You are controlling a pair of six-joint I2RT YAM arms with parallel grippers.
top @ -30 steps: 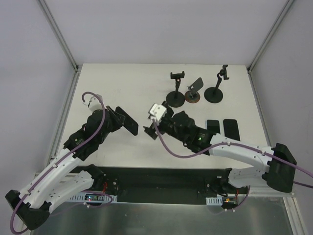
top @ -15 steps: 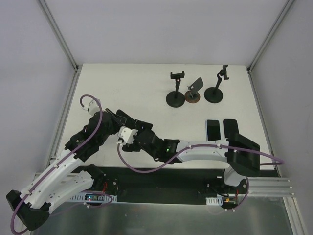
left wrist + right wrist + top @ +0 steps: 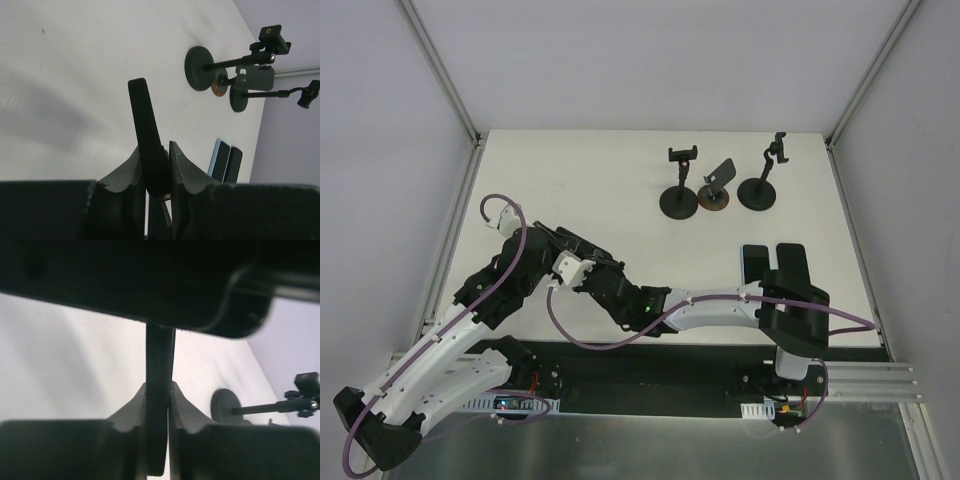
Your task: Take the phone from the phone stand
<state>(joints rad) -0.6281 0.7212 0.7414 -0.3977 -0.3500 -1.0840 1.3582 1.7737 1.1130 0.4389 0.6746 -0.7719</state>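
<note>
- White worktop [image 3: 570,180] is seen carrying three black phone stands [image 3: 678,202] at its far right.
- The thin black phone [image 3: 142,125] is pinched edge-on by the left arm's fingers [image 3: 122,175], closed tight on it.
- It is also clamped by the right arm's fingers [image 3: 185,410], left of centre and well apart from the stands.

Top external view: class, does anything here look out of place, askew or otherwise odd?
Yes. Left of centre, one phone is clamped by both the left hand and the right hand at once, which is unusual for a single object. Nothing looks spilled or damaged.
</note>
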